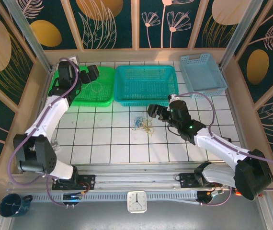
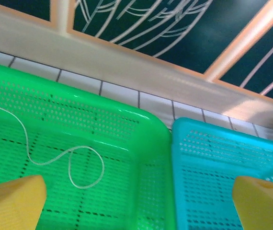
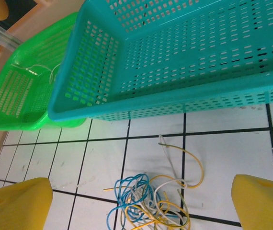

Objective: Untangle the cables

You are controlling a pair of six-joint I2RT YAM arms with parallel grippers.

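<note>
Yellow fingertips (image 3: 17, 203) of the right gripper (image 3: 139, 203) are seen at the lower corners of the right wrist view, spread wide with nothing clamped between them. Beneath that gap, at 6 o'clock of the view, the cables (image 3: 148, 201) are heaped on the tiled table (image 3: 222, 143) in one knot of blue, yellow and cream-white loops, and one yellowish strand is arched out toward 1 o'clock. From above, the knot is found near the table's middle, close to the right gripper at its 8 o'clock but apart from it, and at 6 o'clock of the teal basket (image 1: 146, 102). A green basket (image 1: 98, 103) is set right beside the teal one at its 9 o'clock, and a pale blue basket (image 1: 206, 91) at its 2 o'clock. The left gripper (image 1: 89, 73) is held over the green basket, its fingers likewise parted wide and empty. A single cream cable (image 2: 64, 160) is laid in loose curves on that basket's floor. A white clock (image 1: 136, 201) is placed at 6 o'clock on the near rail, and a dark mug (image 1: 12, 205) at 8 o'clock.
</note>
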